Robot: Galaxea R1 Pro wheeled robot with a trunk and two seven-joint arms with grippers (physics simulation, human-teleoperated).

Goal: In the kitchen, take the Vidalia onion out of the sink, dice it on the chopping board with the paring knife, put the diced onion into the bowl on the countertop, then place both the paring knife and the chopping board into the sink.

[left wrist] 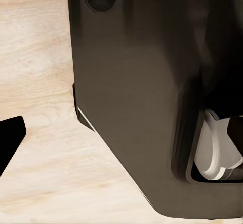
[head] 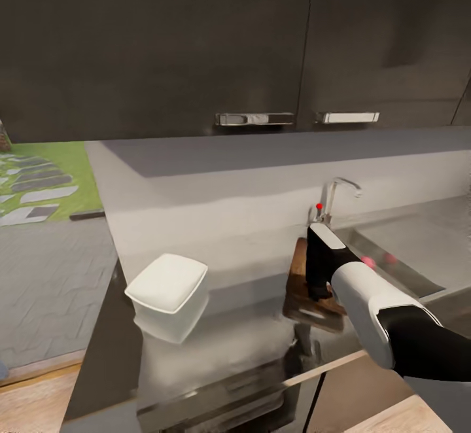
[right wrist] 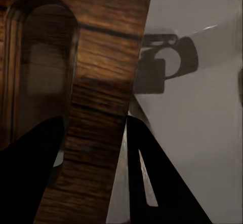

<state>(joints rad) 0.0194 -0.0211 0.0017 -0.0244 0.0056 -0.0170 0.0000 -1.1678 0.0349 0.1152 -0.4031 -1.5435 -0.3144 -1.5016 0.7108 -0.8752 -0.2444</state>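
Observation:
The brown chopping board lies on the grey countertop just left of the sink. My right gripper is down on its far end. In the right wrist view the gripper straddles the board: one finger sits in the handle slot, the other outside the edge, both against the wood. The white bowl stands on the counter to the left. Two blurred red spots lie in the sink; I cannot make out the paring knife. The Vidalia onion is one of the red spots. One dark left fingertip hangs over wood floor.
A chrome tap with a red knob rises behind the board. Dark wall cabinets hang above the counter. The counter's left end drops to a paved floor. My own dark base sits close to the left wrist.

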